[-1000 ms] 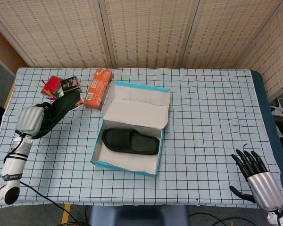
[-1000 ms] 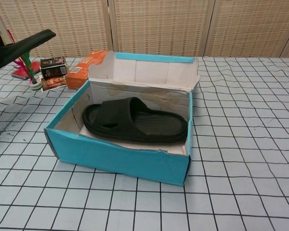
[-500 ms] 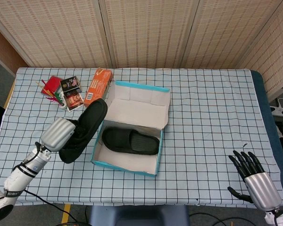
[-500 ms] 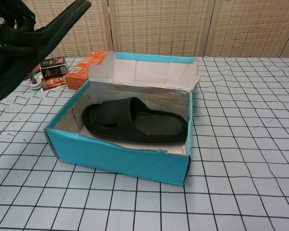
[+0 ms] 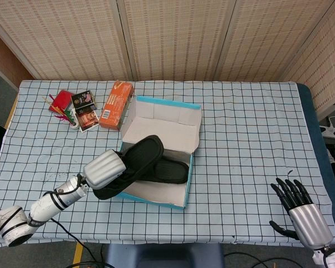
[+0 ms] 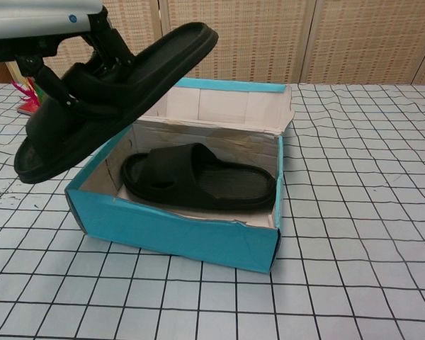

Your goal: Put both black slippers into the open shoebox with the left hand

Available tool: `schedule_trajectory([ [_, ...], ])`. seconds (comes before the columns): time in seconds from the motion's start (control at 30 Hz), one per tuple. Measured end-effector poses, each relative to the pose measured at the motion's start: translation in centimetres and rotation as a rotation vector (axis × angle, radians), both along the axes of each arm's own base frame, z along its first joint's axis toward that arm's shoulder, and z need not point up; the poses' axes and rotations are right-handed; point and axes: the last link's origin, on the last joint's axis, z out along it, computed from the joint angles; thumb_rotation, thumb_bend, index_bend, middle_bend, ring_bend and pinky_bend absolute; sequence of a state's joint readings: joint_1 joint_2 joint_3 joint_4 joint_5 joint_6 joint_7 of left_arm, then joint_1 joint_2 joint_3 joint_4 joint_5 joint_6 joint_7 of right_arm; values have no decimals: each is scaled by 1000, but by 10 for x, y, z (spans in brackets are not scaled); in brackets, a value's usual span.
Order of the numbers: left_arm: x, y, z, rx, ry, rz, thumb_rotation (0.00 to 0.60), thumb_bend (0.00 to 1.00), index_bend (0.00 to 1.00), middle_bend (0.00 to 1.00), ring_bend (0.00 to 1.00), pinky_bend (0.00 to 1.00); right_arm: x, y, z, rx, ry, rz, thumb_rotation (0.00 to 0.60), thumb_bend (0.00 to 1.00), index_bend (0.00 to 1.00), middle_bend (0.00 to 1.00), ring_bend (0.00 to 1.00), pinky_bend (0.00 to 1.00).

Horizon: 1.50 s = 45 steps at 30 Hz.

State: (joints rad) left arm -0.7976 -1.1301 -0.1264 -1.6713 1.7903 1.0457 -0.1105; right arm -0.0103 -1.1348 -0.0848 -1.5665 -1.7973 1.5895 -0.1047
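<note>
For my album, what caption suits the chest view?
Left hand holds the second black slipper tilted over the open shoebox, where the first slipper lies.

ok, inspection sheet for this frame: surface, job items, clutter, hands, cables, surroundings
Surface: checked tablecloth over the table.
Job's things: open shoebox, teal outside; one black slipper lies flat inside; second black slipper held tilted above the box's left end.
Clutter: orange carton, small packets, red item, all at far left.
Hands: left hand holds the second slipper; right hand open, near corner, holds nothing.
Cables: black cable under the left arm.
Surroundings: woven folding screens behind.
</note>
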Motion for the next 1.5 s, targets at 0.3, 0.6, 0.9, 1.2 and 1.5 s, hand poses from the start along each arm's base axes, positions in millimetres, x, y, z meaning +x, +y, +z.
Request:
schedule_trajectory([
  [0.3, -8, 4, -21, 137, 51, -278, 600, 716, 821, 777, 584, 630, -1, -1, -1, -1, 7, -7, 476, 122, 0, 0, 0, 0],
  [0.6, -10, -10, -46, 53, -12, -333, 600, 701, 819, 773, 575, 616, 0, -1, -1, 0, 4, -5, 476, 122, 0, 0, 0, 0],
  [0.9, -5, -15, -65, -4, -9, -391, 600, 698, 817, 770, 561, 605, -1, -1, 1, -4, -1, -6, 476, 122, 0, 0, 0, 0],
  [1.2, -7, -7, -80, 15, 72, -448, 600, 694, 816, 766, 538, 581, -1, -1, 3, -8, -5, -7, 476, 123, 0, 0, 0, 0],
  [1.5, -13, -9, -92, -14, 79, -449, 600, 682, 798, 679, 425, 467, -2, -2, 3, -4, -4, -11, 476, 122, 0, 0, 0, 0],
])
